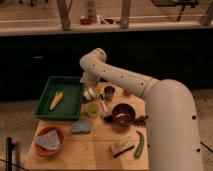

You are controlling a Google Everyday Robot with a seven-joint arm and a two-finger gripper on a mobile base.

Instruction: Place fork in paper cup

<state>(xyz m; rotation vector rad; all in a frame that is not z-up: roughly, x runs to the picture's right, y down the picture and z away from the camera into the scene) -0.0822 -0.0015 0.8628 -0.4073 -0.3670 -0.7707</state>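
As things lie on the tabletop (pixel 95 150), the job looks barely begun. Far left sits a green tray (pixel 70 100) with a yellow item in it. Below it is an orange bowl (pixel 36 145), then a blue sponge (pixel 81 126). The tool (pixel 90 94) hangs low just beside the tray's right edge, close above a pale green cup (pixel 93 109); whether it is spread or pinching anything I cannot tell. Just right of it a slim pale thing, which I take for the fork (pixel 103 105), lies slantwise, its upper end near the tool and outside either cup. A brownish cup (pixel 109 92) stands behind it; which of the two is the paper one I cannot say. Further right is a brown bowl (pixel 123 113). By my reckoning, lifting the fork and dropping it in the cup remain.
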